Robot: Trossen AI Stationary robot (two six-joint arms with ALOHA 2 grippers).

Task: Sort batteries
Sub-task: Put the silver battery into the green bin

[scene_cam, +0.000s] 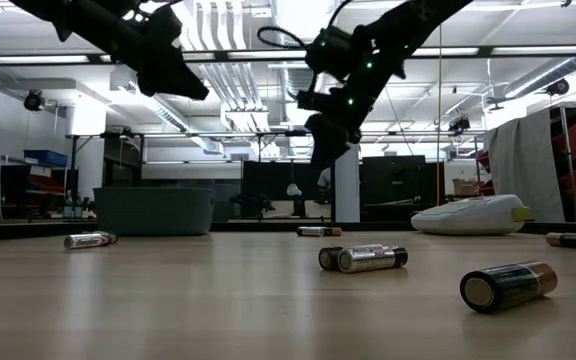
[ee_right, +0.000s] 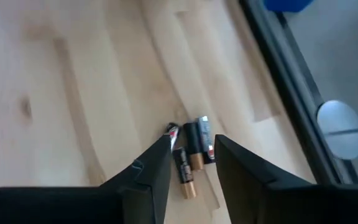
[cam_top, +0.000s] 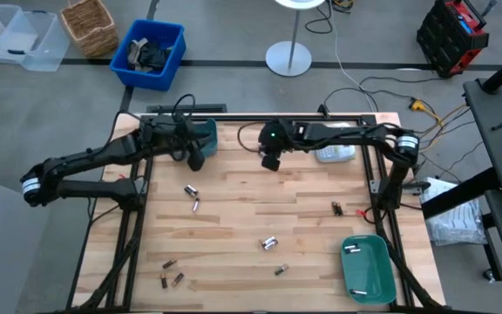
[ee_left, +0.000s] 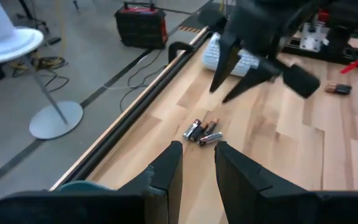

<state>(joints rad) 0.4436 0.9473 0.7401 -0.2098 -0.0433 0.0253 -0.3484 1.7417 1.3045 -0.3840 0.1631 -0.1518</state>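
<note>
- I have both arms up over the far half of the desk [cam_top: 234, 218], neither touching anything.
- The right gripper [ee_right: 191, 158] hangs above a small cluster of batteries [ee_right: 191, 149] near the far edge; through its wrist camera I see four cells lying close together, two coppery at their ends, framed between the two dark fingers.
- Its jaws stand apart with a clear gap and nothing between them.
- The left gripper [ee_left: 197, 165] sits close beside a teal bin [cam_top: 206, 135] at the far left of the desk, raised off the wood.
- Its jaws are parted by a narrow slot and hold nothing; past them I see the same cluster [ee_left: 202, 132] and the right arm's gripper above it.
- The rest of the batteries are scattered loose on the wood: a pair left of centre [cam_top: 192, 194], two silvery ones near the middle [cam_top: 269, 243], one more toward the near edge [cam_top: 280, 270], three dark ones at the near left [cam_top: 172, 272], and a dark pair by the right edge [cam_top: 337, 208].
- A green tray [cam_top: 369, 272] rests at the near right corner with two or three pale cells [cam_top: 350, 249] in it.
- The grey-white label maker [cam_top: 335, 153] lies at the far right, just beside the right arm.
- From desk height I see cells lying on their sides, a coppery one [scene_cam: 508, 285] nearest the camera.
</note>
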